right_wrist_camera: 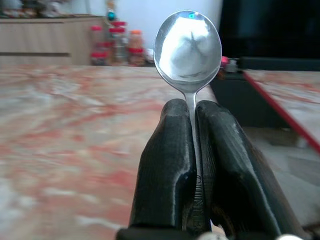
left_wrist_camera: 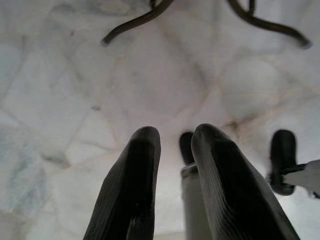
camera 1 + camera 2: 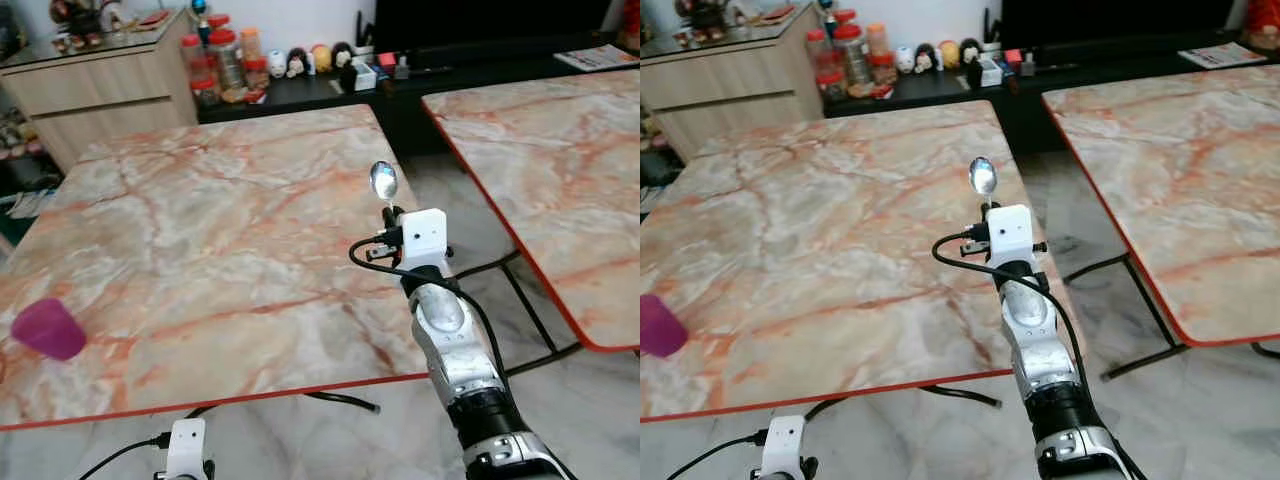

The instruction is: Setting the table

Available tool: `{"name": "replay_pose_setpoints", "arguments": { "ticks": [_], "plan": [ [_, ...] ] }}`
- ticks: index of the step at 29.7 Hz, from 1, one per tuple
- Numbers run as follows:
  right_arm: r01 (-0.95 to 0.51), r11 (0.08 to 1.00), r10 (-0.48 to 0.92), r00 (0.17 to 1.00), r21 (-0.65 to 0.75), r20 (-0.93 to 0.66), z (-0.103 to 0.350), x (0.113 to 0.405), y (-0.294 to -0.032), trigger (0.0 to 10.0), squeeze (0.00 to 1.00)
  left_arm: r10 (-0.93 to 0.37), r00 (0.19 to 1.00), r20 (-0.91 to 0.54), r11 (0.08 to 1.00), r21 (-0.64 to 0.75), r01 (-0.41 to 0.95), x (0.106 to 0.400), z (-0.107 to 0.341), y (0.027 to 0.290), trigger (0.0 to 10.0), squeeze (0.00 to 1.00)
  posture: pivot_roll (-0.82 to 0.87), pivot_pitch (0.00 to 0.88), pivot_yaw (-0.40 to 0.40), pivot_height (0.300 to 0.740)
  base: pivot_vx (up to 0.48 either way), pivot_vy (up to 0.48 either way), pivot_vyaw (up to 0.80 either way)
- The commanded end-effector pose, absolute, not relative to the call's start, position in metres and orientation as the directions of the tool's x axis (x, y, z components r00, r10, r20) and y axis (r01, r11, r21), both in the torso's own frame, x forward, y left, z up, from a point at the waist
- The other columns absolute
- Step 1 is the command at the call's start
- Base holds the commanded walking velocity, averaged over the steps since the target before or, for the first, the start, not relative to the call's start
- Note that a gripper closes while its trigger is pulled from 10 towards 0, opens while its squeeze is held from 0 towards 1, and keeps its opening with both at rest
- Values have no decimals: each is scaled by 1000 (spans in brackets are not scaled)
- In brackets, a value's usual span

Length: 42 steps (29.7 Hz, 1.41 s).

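The right gripper [image 1: 190, 112] is holding a shiny spoon [image 3: 383, 182]. Its two black fingers [image 1: 167, 165] are squeezing the spoon's thin handle between them, and the round bowl of the spoon is sticking up past the fingertips. In the left eye view the spoon is sitting a little right of the middle of the frame, over the right edge of the big marble desk [image 3: 200, 250]. The silver right arm [image 3: 455, 350] is reaching up from the lower right of the frame, with a white box on its wrist and a black cable looping beside it.

A purple cup [image 3: 47, 328] is lying on its side at the left edge of the frame, on the desk near its front edge. It is well apart from the spoon.

A second marble desk [image 3: 560, 170] is standing at the right of the frame, with a gap of pale floor [image 3: 470, 215] between the two desks.

At the top of the frame, a wooden cabinet [image 3: 100, 85] is standing in the upper left. Jars with red lids [image 3: 225, 60] and small toy figures [image 3: 305, 60] are lined up on a low dark shelf beside it.

The left gripper [image 2: 172, 142] is hanging low at the bottom left, pointing down at the floor. Its fingers are spread a little and are holding nothing.
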State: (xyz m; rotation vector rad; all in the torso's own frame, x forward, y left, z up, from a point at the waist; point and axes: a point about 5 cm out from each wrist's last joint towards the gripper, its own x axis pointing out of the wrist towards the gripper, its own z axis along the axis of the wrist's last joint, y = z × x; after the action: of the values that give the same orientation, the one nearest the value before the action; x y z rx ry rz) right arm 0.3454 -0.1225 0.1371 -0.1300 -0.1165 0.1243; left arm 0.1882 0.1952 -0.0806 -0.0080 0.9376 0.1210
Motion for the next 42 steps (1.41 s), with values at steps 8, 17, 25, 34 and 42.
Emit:
{"name": "replay_pose_setpoints", "arguments": {
  "ticks": [8,17,25,34,42],
  "plan": [
    [-71,991,86,988,-113,130,144,348,-129,10000,0,127,570,-812,991,75,-114,182,-82,206,10000,0,-217,0,94,740,0,-445,0],
    [-58,991,78,983,-118,168,156,351,-132,10000,0,133,571,-810,990,78,-119,181,-82,207,10000,0,-211,0,90,740,0,-446,0],
    [-38,991,61,981,-127,184,161,353,-141,10000,0,122,568,-814,991,72,-110,181,-83,203,10000,0,-225,0,91,740,0,-445,0],
    [-27,992,52,978,-125,201,167,355,-145,10000,0,116,578,-808,992,60,-115,185,-81,199,10000,0,-232,0,82,740,0,-445,0],
    [-12,992,39,975,-124,219,173,357,-150,10000,0,110,573,-812,992,55,-113,184,-83,196,10000,0,-245,0,90,740,0,-446,-458]
  ]
}}
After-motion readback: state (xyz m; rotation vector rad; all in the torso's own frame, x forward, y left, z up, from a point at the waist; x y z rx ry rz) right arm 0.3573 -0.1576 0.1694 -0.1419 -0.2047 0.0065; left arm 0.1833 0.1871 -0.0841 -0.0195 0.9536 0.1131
